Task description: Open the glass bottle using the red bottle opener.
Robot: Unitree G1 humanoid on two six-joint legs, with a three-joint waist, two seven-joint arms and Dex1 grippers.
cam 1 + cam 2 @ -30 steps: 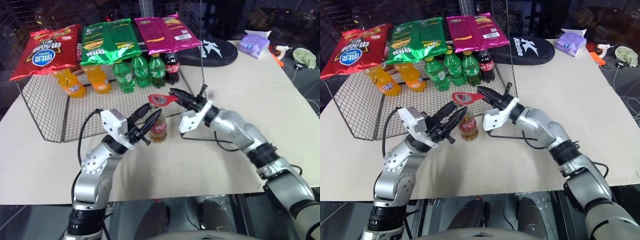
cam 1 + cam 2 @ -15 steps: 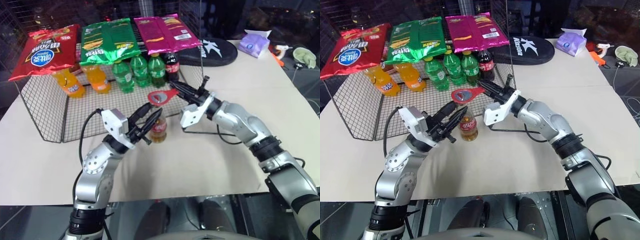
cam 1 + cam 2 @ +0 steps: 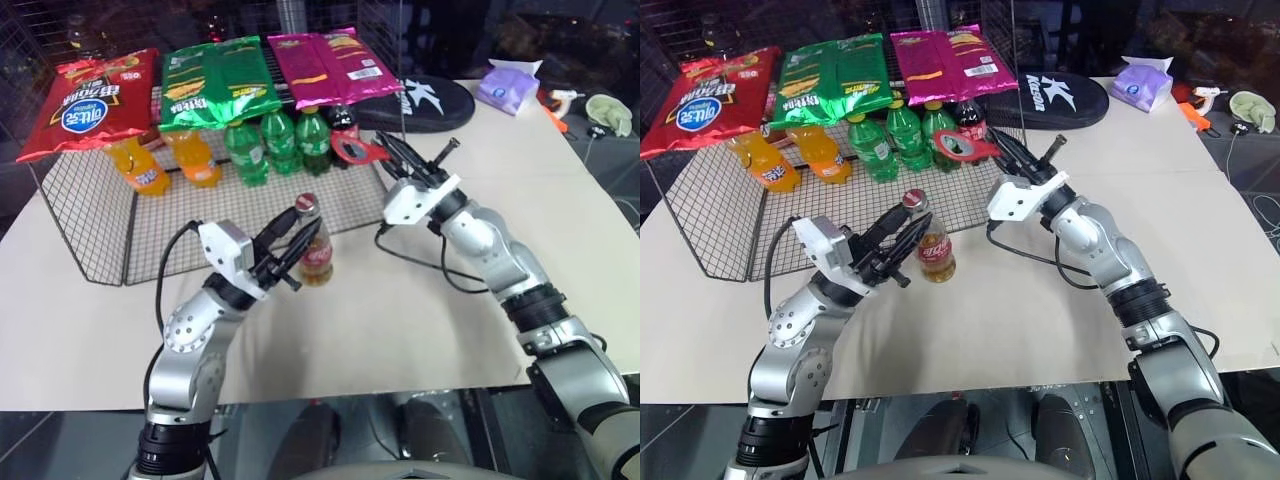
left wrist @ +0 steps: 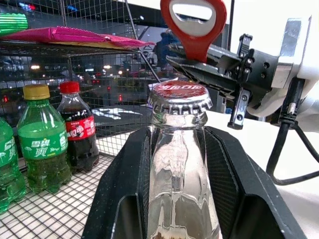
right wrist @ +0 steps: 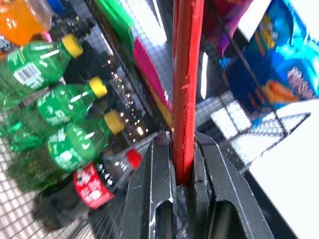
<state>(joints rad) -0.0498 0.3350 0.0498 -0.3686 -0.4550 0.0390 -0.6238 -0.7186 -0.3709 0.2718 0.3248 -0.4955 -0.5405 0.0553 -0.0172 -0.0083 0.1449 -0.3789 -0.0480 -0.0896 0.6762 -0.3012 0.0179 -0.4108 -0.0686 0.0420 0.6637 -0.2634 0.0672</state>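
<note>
Glass bottle (image 3: 316, 245) stands upright on beige table (image 3: 420, 310), just in front of wire rack (image 3: 90, 215); crown cap (image 4: 180, 97) on; left gripper (image 3: 292, 245) brackets bottle neck, one finger each side, whether it squeezes glass, cannot tell; right gripper (image 3: 392, 152) clenched on handle of red bottle opener (image 3: 352, 150), raised above and to right of bottle, apart from cap, ring head toward green bottles (image 3: 270, 142) in rack.
</note>
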